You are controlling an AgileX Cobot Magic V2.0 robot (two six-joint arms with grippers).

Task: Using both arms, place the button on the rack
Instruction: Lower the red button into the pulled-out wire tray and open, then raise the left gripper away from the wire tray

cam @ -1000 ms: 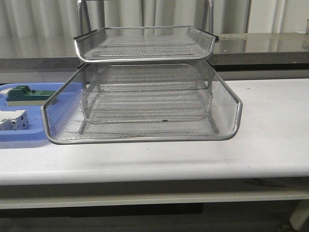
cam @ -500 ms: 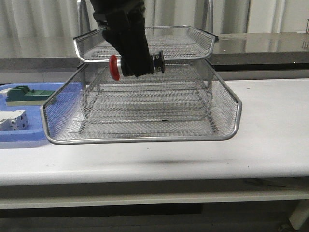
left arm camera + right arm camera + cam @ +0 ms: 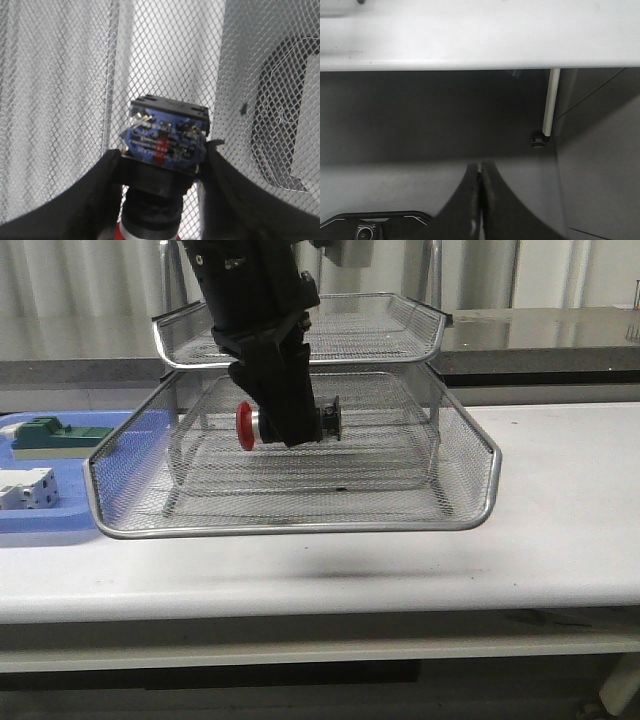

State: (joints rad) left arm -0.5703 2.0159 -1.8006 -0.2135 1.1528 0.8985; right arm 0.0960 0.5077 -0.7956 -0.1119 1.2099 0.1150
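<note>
Gripping the button (image 3: 290, 424) sideways, red head leftward, the left gripper (image 3: 287, 430) hung above the rack (image 3: 470, 490)'s pulled-out tray, seemingly lined up for release; the right gripper (image 3: 480, 200) sat pinched together, empty, beside the table (image 3: 560, 540).

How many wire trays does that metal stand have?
2: the top tray highest at the back and the big bottom tray pulled forward on the rack.
</note>
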